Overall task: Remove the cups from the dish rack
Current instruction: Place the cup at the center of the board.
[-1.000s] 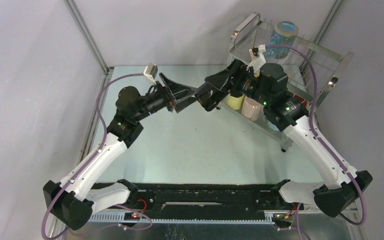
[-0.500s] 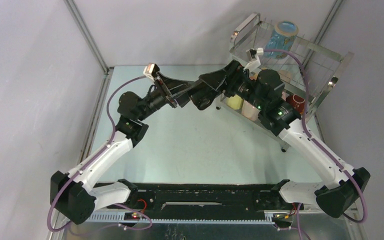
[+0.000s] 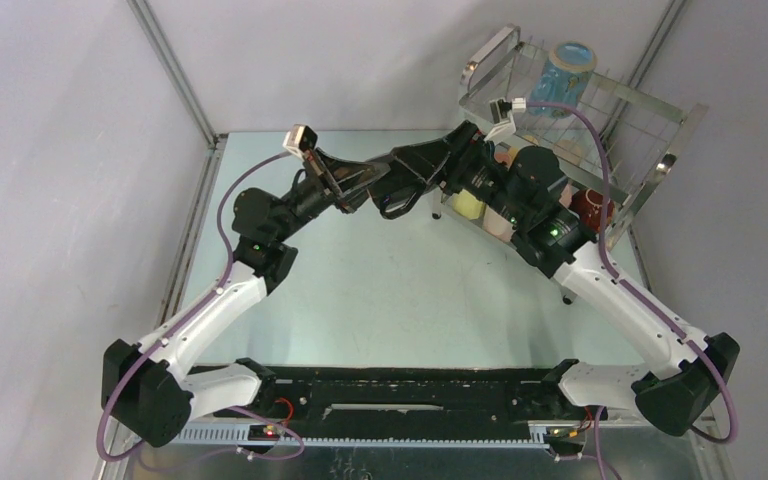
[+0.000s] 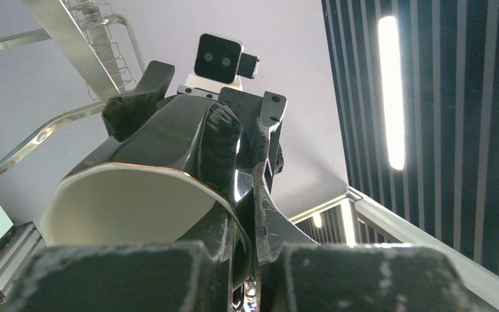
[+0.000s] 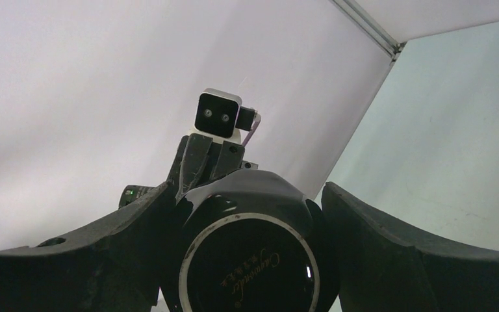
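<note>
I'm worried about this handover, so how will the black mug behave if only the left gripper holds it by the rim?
The black mug looks glazed and glossy, so probably slippery and breakable if dropped. The left gripper pinches only its rim wall, off-centre, so it would likely tilt or swing. It looks rigid ceramic, unlikely to flex.

The left gripper (image 4: 242, 175) pinches the wall of a black cup (image 4: 136, 201) with a cream inside, one finger in, one out. Beyond it, the right gripper (image 4: 201, 120) seems to clasp the cup's far end. Dish rack (image 4: 97, 32) wire shows upper left.
</note>
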`<state>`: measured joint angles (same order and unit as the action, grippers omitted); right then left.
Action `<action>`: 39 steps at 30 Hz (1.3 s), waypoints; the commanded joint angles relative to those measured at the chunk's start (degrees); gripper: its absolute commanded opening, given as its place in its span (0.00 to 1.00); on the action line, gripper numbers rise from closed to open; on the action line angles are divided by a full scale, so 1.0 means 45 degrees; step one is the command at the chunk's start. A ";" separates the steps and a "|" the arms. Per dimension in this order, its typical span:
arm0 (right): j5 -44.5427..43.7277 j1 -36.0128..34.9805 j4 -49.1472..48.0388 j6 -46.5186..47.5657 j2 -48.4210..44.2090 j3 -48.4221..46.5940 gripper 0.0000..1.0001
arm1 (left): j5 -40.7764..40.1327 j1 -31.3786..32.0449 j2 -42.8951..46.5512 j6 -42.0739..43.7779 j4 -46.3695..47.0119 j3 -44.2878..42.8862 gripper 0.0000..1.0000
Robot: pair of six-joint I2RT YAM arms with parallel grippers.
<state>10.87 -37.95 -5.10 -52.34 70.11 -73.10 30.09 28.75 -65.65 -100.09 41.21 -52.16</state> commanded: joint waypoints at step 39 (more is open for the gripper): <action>-0.1238 -0.0557 0.8428 0.3877 -0.4088 0.0355 1.00 | -0.8768 -0.4398 -0.2148 1.7163 -1.7645 -0.5960 0.00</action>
<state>5.96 -39.16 30.30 -38.37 52.27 -71.55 0.01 12.43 -70.87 -29.95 -38.35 -71.64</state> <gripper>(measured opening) 0.994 0.084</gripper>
